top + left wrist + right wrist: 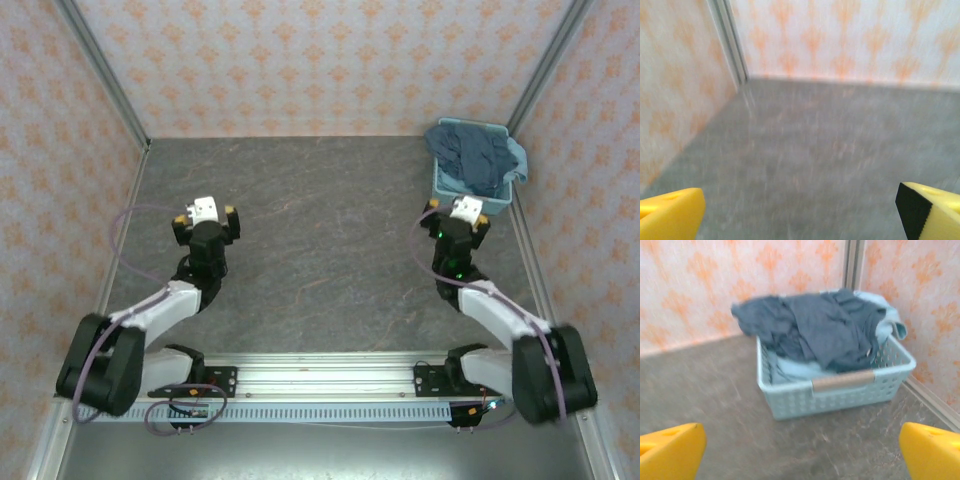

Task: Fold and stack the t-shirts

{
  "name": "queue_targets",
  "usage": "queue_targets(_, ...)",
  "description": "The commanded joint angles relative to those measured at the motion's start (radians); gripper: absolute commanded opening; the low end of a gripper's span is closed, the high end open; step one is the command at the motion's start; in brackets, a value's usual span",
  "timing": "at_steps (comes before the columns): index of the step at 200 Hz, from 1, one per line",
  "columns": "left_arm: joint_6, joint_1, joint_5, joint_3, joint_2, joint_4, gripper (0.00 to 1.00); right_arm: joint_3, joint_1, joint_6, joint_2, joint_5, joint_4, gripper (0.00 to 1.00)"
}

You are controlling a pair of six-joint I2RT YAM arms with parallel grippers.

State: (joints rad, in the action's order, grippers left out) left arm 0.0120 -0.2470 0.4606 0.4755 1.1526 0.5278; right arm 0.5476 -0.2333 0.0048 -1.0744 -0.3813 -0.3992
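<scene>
**Both pincers wide and empty; t-shirts heaped in basket at far right corner**

Nearest the wrist lenses we find yellow fingers (670, 215) at the lower corners of the left wrist view, and matching fingers (672, 450) in the right wrist view. In each view the two fingers stand far apart with nothing between them. We therefore record the left pincer (800, 212) and the right pincer (800, 450) as spread wide and holding nothing.

From the top view, the two arm bases sit on the mounting rail (320, 380) at the near edge of the counter (330, 250). The left pincer (207, 210) is raised over the left half of the grey surface. The right pincer (462, 210) sits just in front of the basket (442, 185), apart from it.

The t-shirts (470, 155) lie crumpled in that light blue basket, which stands on the counter in the far right corner, close to the patterned walls (330, 60). In the right wrist view a dark slate-blue shirt (830, 335) lies uppermost and spills over the left rim. Lighter blue-teal cloth (795, 367) shows beneath it and again at the right rim. The basket's perforated near wall (840, 400) carries a tan handle (842, 381).

The left wrist view is blurred. It shows bare counter (815, 150) running to the far left corner post (730, 40).
</scene>
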Motion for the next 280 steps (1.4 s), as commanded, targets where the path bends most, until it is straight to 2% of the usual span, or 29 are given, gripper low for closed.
queue_targets(1,0.148,-0.012,0.213,0.197,-0.063,-0.238,1.0,0.341,0.027,0.253,0.063,0.019,0.536,0.99)
queue_targets(6,0.291,-0.005,0.249,0.287,-0.056,-0.409,1.0,0.399,0.03,0.363,0.048,-0.005,0.64,0.99)
queue_targets(13,0.479,0.011,0.223,0.451,-0.036,-0.739,1.0,0.446,0.042,0.488,0.022,-0.055,0.704,0.99)
queue_targets(19,0.617,0.027,0.214,0.576,-0.003,-0.965,1.0,0.466,0.079,0.498,-0.002,0.014,0.698,0.99)
queue_targets(26,0.629,0.062,0.106,0.654,0.046,-1.031,1.0,0.491,0.122,0.501,-0.039,0.116,0.667,0.99)
queue_targets(36,0.631,0.123,-0.11,0.733,0.112,-1.042,1.0,0.573,0.157,0.54,-0.127,0.138,0.704,0.99)
queue_targets(55,0.609,0.129,-0.311,0.801,0.191,-0.967,1.0,0.79,0.205,0.559,-0.341,0.169,0.854,0.99)
queue_targets(75,0.595,0.108,-0.468,0.88,0.265,-0.939,1.0,0.978,0.265,0.592,-0.542,0.268,0.933,0.96)
queue_targets(95,0.56,0.063,-0.568,0.964,0.337,-0.976,0.96,1.112,0.315,0.647,-0.708,0.376,0.966,0.93)
queue_targets(146,0.578,-0.014,-0.687,0.983,0.38,-0.968,0.91,1.438,0.366,0.593,-1.074,0.535,1.003,0.93)
queue_targets(182,0.59,-0.042,-0.703,0.975,0.367,-0.968,0.89,1.603,0.376,0.572,-1.242,0.552,1.023,0.93)
queue_targets(208,0.603,-0.043,-0.743,0.956,0.339,-0.935,0.88,1.76,0.382,0.596,-1.364,0.527,1.129,0.89)
queue_targets(234,0.594,-0.047,-0.793,0.959,0.319,-0.916,0.88,1.794,0.382,0.619,-1.41,0.508,1.124,0.82)
queue_targets(261,0.577,-0.051,-0.819,0.969,0.31,-0.931,0.88,1.825,0.382,0.633,-1.441,0.512,1.117,0.7)
queue_targets(280,0.569,-0.052,-0.815,0.97,0.301,-0.952,0.87,1.832,0.382,0.642,-1.452,0.516,1.116,0.57)
